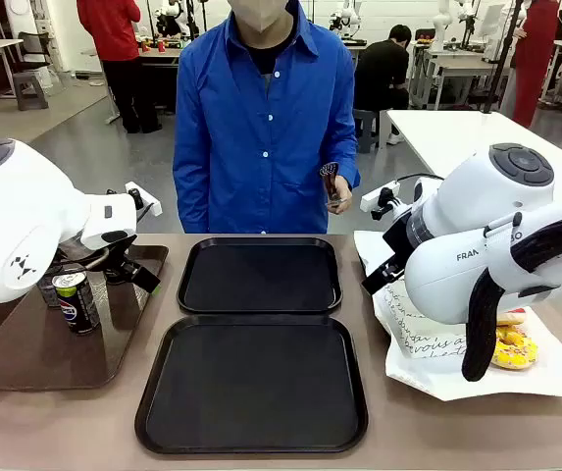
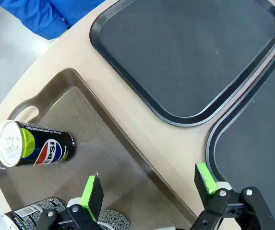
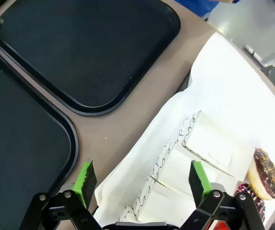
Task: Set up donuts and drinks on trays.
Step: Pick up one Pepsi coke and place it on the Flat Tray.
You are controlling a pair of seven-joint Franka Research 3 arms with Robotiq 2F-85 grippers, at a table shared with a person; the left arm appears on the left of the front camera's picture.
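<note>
Jaws spread wide, the left gripper (image 2: 147, 179) is hanging over a glossy brown tray (image 2: 99, 143) where a slim dark Pepsi can (image 2: 34, 149) is standing, while the right gripper (image 3: 142, 170), likewise spread, is hovering over white paper donut sleeves (image 3: 209, 143) beside two matte black rectangular trays (image 1: 251, 392) on the tan table (image 2: 147, 129).

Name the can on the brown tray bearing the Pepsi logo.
The black-and-lime can, farther from the left claw; the other two cans are grey-patterned.

The far black tray (image 1: 260, 277) and near black tray (image 1: 251, 383) lie bare, open from above, while upright cans (image 2: 19, 215) (a Pepsi can (image 1: 76, 300) foremost) stand on the brown tray (image 1: 25, 353) at left and paper donut sleeves (image 3: 175, 167) crowd the right.
</note>
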